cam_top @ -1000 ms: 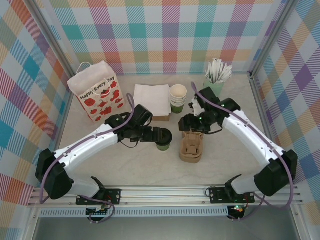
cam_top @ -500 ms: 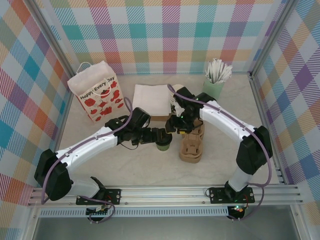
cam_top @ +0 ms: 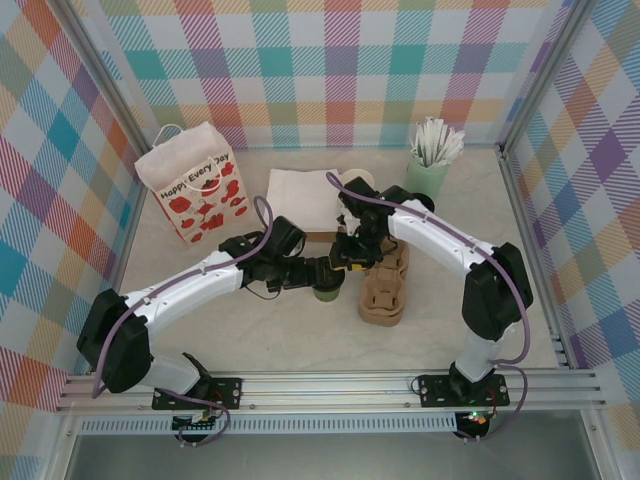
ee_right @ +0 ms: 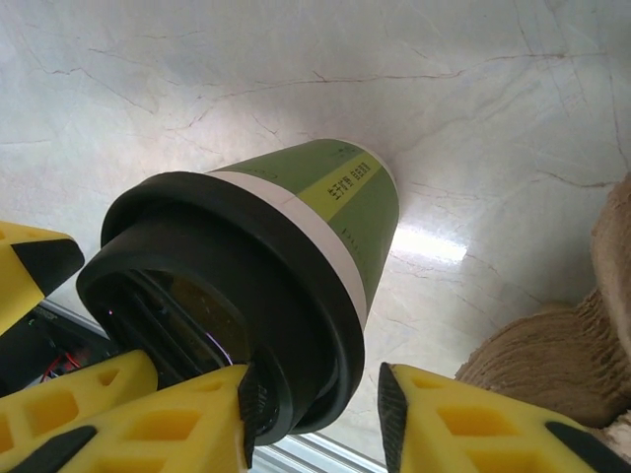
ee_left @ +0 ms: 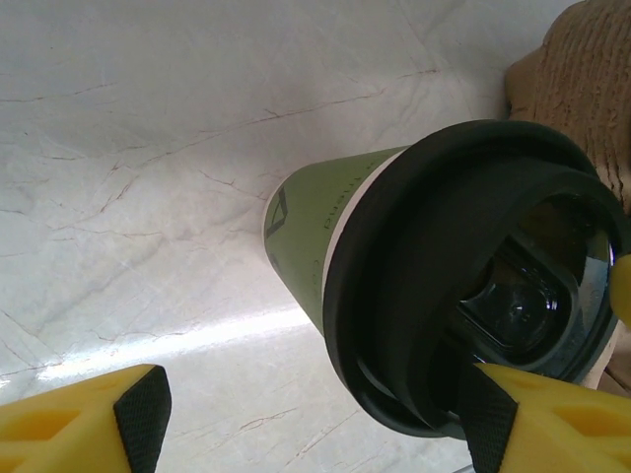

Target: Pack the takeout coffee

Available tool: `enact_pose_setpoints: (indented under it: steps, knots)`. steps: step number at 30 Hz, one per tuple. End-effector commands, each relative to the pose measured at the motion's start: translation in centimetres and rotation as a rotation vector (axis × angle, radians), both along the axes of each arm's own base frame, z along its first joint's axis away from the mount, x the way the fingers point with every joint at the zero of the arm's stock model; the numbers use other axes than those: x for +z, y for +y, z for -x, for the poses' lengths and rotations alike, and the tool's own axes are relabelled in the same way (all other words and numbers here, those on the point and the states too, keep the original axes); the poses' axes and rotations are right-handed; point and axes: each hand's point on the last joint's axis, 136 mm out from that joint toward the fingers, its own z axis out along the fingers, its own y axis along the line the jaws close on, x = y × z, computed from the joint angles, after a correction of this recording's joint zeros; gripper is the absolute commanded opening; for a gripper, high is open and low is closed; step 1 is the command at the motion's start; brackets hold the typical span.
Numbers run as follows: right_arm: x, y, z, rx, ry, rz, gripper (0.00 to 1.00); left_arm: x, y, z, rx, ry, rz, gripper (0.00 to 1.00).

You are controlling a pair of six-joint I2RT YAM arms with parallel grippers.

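The takeout coffee (cam_top: 325, 292) is a green paper cup with a white band and a black lid (ee_left: 463, 286), standing on the marble tabletop just left of the carrier. My left gripper (cam_top: 316, 274) is open at the lid: in the left wrist view its right finger (ee_left: 537, 419) sits by the lid's rim and its left finger (ee_left: 99, 419) stands well clear. My right gripper (cam_top: 344, 262) comes in from the other side. Its jaws straddle the lid's edge (ee_right: 296, 325): one pad (ee_right: 248, 399) touches the rim, while the other finger (ee_right: 434, 419) leaves a gap.
A brown pulp cup carrier (cam_top: 383, 292) lies right of the cup. At the back are a red-flowered paper bag (cam_top: 195, 190), a white napkin stack (cam_top: 302, 192) and a pale green tumbler of white sticks (cam_top: 432, 165). Nested cups (cam_top: 358, 180) peek out behind the right arm.
My right arm swung left from above the carrier to the cup's lid, its jaws narrowing. The left gripper stayed at the cup and narrowed slightly.
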Motion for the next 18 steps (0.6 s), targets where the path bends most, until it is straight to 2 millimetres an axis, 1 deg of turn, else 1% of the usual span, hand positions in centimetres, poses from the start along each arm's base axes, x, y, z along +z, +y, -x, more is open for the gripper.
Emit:
enact_pose_setpoints:
  steps: [1,5,8,10,18]
  knots:
    - [-0.1,0.5,-0.2,0.01,-0.002,0.007,0.36,-1.2,0.7,0.2,0.013,0.031,-0.035,0.78]
    - [-0.8,0.3,-0.1,0.012,0.014,0.028,0.34,-1.5,0.8,0.3,0.012,0.037,-0.043,0.78]
    - [-1.4,-0.1,0.0,0.011,0.023,0.057,0.3,-1.7,0.9,0.5,0.012,0.045,-0.054,0.77]
    - [-1.7,-0.5,0.2,0.013,0.029,0.076,0.3,-2.0,1.2,0.6,0.012,0.05,-0.064,0.75]
    - [-3.6,-1.7,1.1,0.019,0.079,0.143,0.29,-3.8,2.5,1.5,0.024,0.085,-0.131,0.73]
